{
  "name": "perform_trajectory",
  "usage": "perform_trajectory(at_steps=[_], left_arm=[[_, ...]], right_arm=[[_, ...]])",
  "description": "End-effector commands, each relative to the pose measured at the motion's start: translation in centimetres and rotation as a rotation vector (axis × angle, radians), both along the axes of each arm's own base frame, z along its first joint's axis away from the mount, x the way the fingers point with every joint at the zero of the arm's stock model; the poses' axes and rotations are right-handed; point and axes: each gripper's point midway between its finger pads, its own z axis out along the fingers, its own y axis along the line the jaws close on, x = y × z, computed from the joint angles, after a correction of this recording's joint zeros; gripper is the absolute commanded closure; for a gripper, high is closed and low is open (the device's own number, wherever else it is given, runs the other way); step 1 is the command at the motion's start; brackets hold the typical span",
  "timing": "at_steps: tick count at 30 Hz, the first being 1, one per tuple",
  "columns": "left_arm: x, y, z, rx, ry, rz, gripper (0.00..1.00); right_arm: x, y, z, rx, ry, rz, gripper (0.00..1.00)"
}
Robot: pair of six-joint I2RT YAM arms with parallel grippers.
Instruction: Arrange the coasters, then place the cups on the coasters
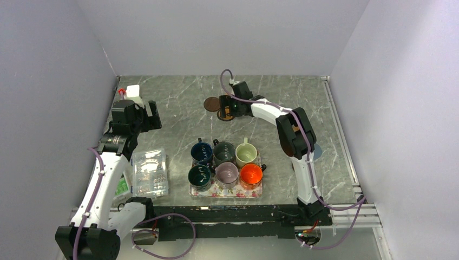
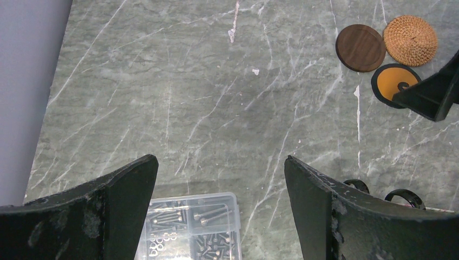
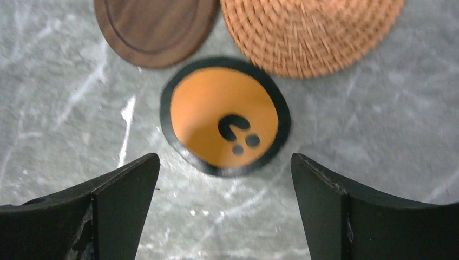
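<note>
Top view is looking evenly lit, with soft light coming from overhead, the walls [image 1: 48, 81] going a bit lilac and only faint, fuzzy shadows falling on the table [image 1: 178, 108]. A pale bright strip is showing along the bottom edge. Left wrist view is coming through crisp, marble veins reading clearly, with the fingers [image 2: 97, 216] going near-black down low. Right wrist view is looking soft: the orange coaster [image 3: 224, 116] and woven coaster [image 3: 308, 32] are blurring, and the marble's smearing too.
</note>
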Motion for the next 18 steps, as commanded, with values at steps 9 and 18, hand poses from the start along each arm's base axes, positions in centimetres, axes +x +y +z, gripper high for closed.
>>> perform_trajectory(at_steps=[9,18], left_arm=[[0.2,0.1,0.7,-0.015,-0.035,0.011,0.06],[0.2,0.1,0.8,-0.017,-0.041,0.012,0.06]], right_arm=[[-5.8,-6.9,4.2,-0.107,-0.063,-0.139,0.01],[-7.6,-14.0,6.0,-0.154,-0.073,-0.257,0.05]])
